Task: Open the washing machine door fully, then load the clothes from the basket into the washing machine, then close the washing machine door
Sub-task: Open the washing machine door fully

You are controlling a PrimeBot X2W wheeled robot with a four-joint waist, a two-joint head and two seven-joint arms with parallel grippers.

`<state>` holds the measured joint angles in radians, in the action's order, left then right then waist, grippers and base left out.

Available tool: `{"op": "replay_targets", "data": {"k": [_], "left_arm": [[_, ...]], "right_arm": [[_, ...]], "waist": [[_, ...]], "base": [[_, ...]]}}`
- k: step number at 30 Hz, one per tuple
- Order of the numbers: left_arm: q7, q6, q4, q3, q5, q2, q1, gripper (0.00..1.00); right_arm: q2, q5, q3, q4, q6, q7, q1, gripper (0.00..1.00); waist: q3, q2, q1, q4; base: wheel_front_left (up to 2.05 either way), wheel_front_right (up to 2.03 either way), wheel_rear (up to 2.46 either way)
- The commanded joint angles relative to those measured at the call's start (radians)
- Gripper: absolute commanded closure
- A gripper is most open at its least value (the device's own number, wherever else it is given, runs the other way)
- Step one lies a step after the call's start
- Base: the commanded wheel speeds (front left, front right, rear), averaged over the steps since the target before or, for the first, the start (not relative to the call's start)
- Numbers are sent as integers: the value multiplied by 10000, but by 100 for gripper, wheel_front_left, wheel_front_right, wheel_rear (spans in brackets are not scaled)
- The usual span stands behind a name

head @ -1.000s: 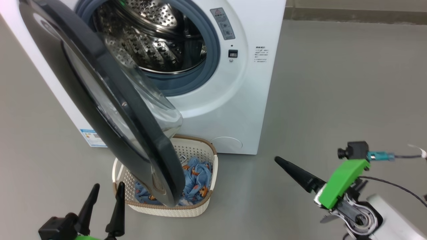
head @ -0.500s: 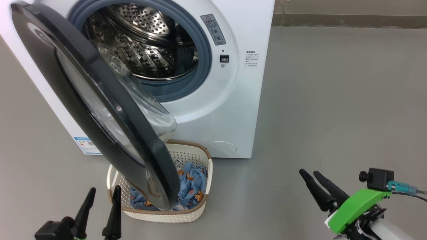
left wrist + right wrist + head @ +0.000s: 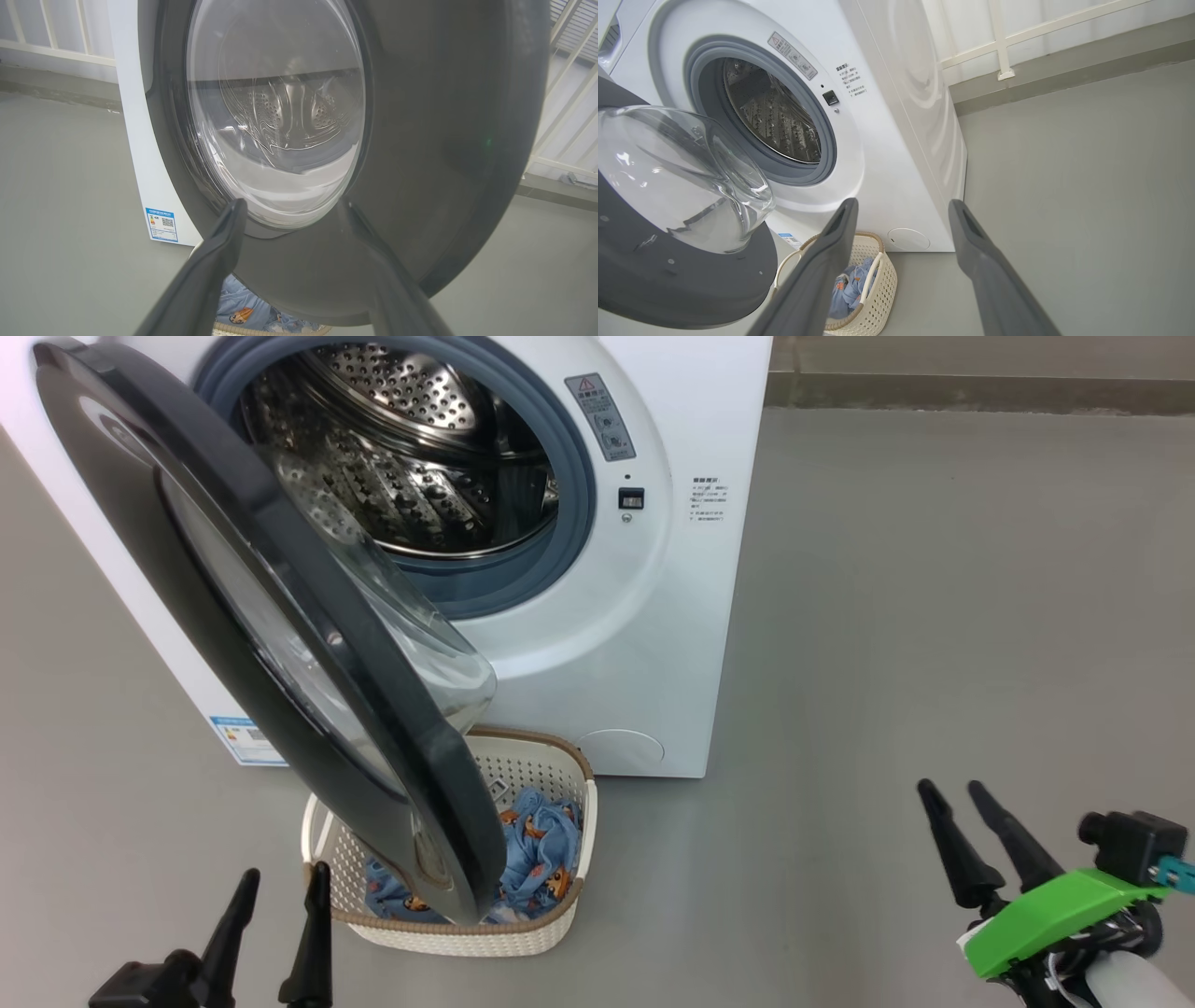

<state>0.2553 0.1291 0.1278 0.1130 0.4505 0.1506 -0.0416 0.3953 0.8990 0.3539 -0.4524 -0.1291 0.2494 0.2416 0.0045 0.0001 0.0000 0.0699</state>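
Nearest, both grippers are empty with fingers spread. The left gripper (image 3: 285, 873) is just left of the basket (image 3: 467, 938); the right gripper (image 3: 950, 791) is well apart to its right. The clothes (image 3: 546, 840) lie in the basket, beneath the open washing machine door (image 3: 308, 616). Behind stands the washing machine (image 3: 691, 616).

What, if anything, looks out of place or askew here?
The door stands only part open, and its lower edge hangs over the basket, covering much of the clothes. That may block a straight reach in. Nothing looks spilled or damaged.
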Motion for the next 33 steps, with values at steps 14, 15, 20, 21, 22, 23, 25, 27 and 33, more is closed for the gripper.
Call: {"op": "replay_targets", "data": {"k": [14, 15, 20, 21, 22, 23, 25, 27, 33], "left_arm": [[65, 16, -360, -490, -181, 193, 255, 0], [65, 16, -364, -493, -184, 186, 252, 0], [65, 16, -355, -472, -191, 157, 269, 0], [65, 16, -353, -476, -189, 153, 275, 0], [65, 16, -348, -479, -189, 148, 280, 0], [65, 16, -342, -483, -189, 144, 284, 0], [65, 16, -332, -500, -183, 133, 290, 0], [65, 16, -326, -524, -179, 121, 294, 0], [65, 16, -303, -544, -174, 107, 289, 0]], "right_arm": [[-960, -2900, -2292, 835, -16, 123, -1306, 0], [-983, -3075, -2373, 820, -16, 123, -1336, 0], [-1151, -4001, -2785, 816, -16, 123, -1496, 0], [-1164, -4229, -2841, 838, -16, 123, -1528, 0], [-1207, -4409, -2914, 862, -16, 123, -1564, 0], [-1262, -4541, -3006, 891, -16, 123, -1602, 0], [-1332, -4854, -3149, 965, -16, 123, -1673, 0], [-1421, -5077, -3315, 1045, -16, 123, -1740, 0], [-1574, -5363, -3499, 1145, -16, 124, -1852, 0]], "waist": [[36, -1, 0, 13], [52, -1, 0, 9], [96, -1, 0, 23], [105, -1, 0, 25], [112, -1, 0, 29], [118, -1, 0, 33], [129, -1, 0, 37], [134, -1, 0, 37], [129, -1, 0, 28]], "base": [[0, 0, 0], [0, 0, 0], [0, 0, 0], [0, 0, 0], [0, 0, 0], [0, 0, 0], [0, 0, 0], [0, 0, 0], [0, 0, 0]]}}
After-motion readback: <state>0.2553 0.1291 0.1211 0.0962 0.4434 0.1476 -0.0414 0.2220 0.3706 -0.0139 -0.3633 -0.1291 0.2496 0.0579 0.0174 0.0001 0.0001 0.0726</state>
